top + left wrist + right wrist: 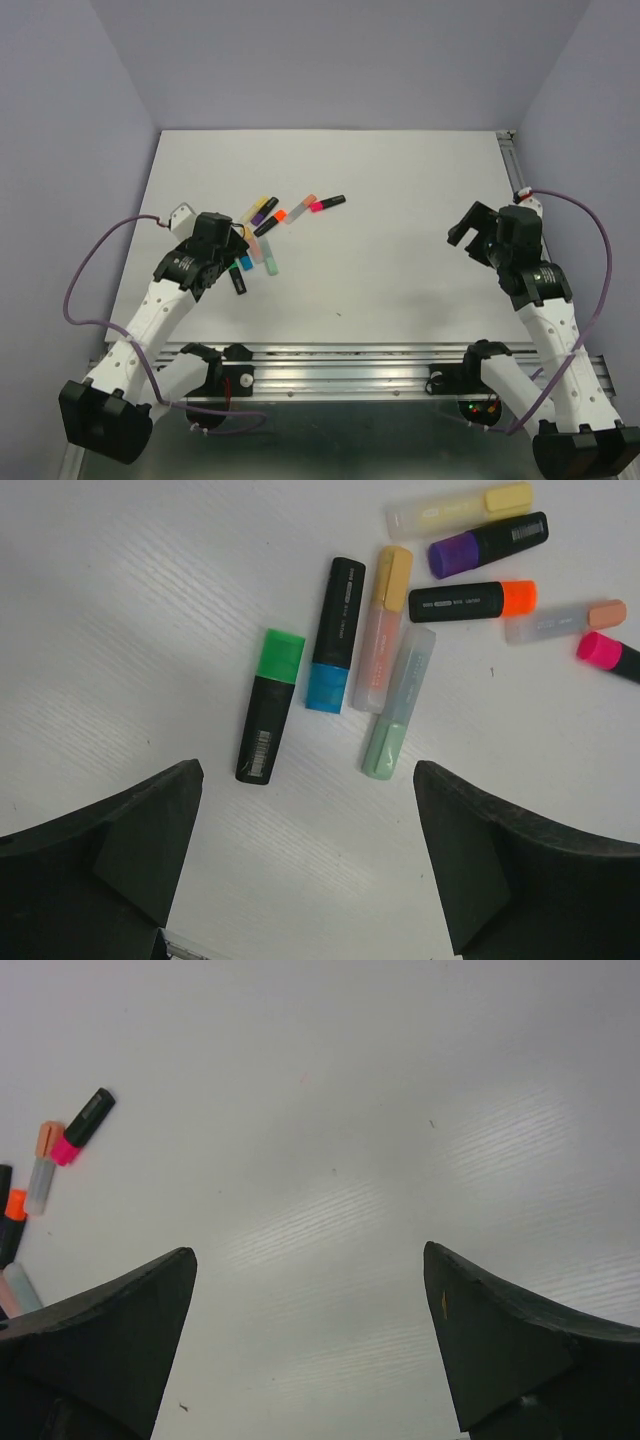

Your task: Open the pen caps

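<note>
Risk, crowding: the caps point(452, 555) sit on pens point(345, 605) packed side by side, some touching, so a pincer closing on one could catch a neighbour or scatter the row.
Risk, grip: each cap is short and smooth; a one-armed pull would probably drag the whole pen instead of freeing the cap.
Caps: stubby bright blocks, all seemingly on. The green cap point(281, 655), blue cap point(325, 687) and mint cap point(384, 748) lie closest to the left arm.
Place: a loose cluster left of the worktop point(400, 280) middle, towards its left edge.
Left pincer point(308, 815): spread wide, holding nothing, over the cluster's near end.
Right pincer point(310, 1260): spread wide, holding nothing, near the right edge, well apart from the pens.
</note>
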`<state>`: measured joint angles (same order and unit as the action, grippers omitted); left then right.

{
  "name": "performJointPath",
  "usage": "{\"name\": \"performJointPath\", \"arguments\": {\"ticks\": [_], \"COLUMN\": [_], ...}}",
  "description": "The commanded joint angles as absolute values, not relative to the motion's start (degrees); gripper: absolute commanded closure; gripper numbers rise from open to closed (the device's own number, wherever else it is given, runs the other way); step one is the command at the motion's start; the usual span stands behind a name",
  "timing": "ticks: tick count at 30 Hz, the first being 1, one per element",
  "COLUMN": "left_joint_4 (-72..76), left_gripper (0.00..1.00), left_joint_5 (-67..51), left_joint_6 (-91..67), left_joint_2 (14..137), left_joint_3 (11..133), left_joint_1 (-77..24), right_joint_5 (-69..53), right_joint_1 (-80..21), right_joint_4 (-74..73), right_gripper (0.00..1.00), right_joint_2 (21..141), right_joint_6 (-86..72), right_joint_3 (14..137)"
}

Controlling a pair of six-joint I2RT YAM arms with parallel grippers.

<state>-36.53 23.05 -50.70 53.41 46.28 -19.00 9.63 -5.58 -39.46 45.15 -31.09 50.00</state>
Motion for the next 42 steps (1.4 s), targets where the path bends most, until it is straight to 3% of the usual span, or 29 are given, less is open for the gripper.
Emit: {"name": "performJointPath", "arguments": {"ticks": [1, 7, 13, 21, 34, 42], "left_joint_4": [-35.60, -34.45, -29.28, -26.02, -18.90, -20.92], "left_gripper": [0.01, 0.01, 0.02, 0.21, 0.25, 0.41], "left_joint_5": [21.80, 19.69, 17.67, 16.87, 15.12, 16.79], "left_joint_6": [-50.63, -49.92, -49.57, -48.87, -47.46, -47.90], "left_joint_2": [52.91, 58.87, 64.50, 73.38, 78.48, 84.37], "left_joint_3": [44.13, 42.63, 39.99, 39.11, 36.56, 37.88], "left_joint_1": [-18.81, -18.28, -17.93, -15.91, -13.80, -13.80], "right_joint_5": [9.67, 16.17, 12.83, 14.23, 15.21, 15.73], "right_joint_1": [-5.27, -5.27, -5.36, -5.27, -5.36, -5.27], "right_joint_4": [-35.60, -38.93, -39.02, -38.14, -38.23, -38.41], "right_gripper": [0.00, 0.00, 0.00, 0.00, 0.00, 0.00], "right_joint_2": [42.89, 43.50, 46.84, 46.85, 46.93, 47.02], "right_joint_6": [-30.06, -35.85, -32.61, -32.08, -32.08, -32.69], "right_joint_3": [48.96, 48.52, 48.95, 47.64, 47.29, 47.11]}}
